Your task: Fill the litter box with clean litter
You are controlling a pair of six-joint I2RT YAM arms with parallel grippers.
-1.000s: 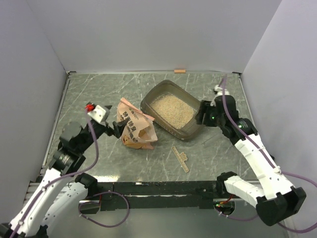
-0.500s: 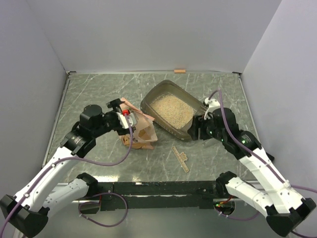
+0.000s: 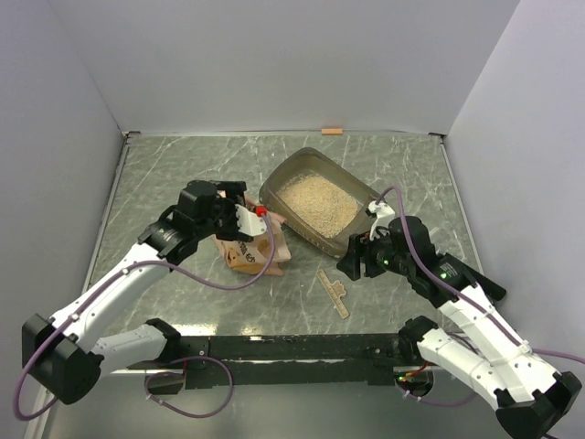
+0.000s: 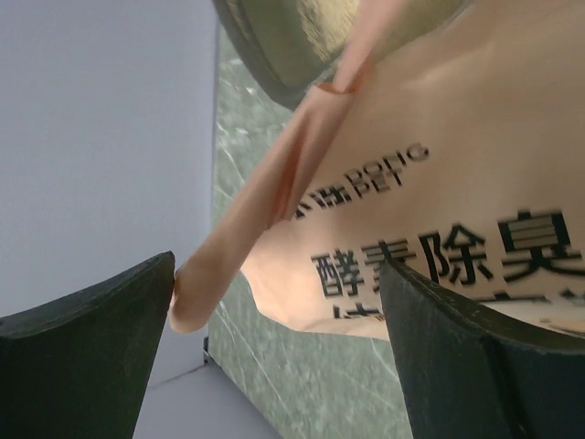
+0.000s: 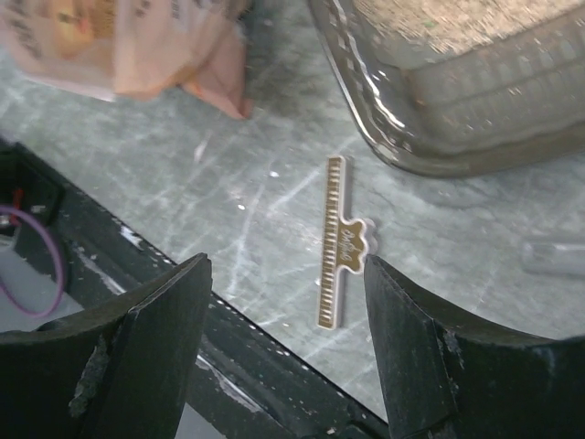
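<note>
Your litter bag (image 3: 251,240) lies just left of the litter box (image 3: 352,240). It looks soft and crinkly, so pinch its folded edge. Your left gripper (image 4: 277,265) is spread wide at that edge. Your right gripper (image 5: 288,265) is spread and empty.

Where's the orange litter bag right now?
Top view: left of centre, the orange bag lies just left of the litter box, the open left tool straddling its edge.
</note>
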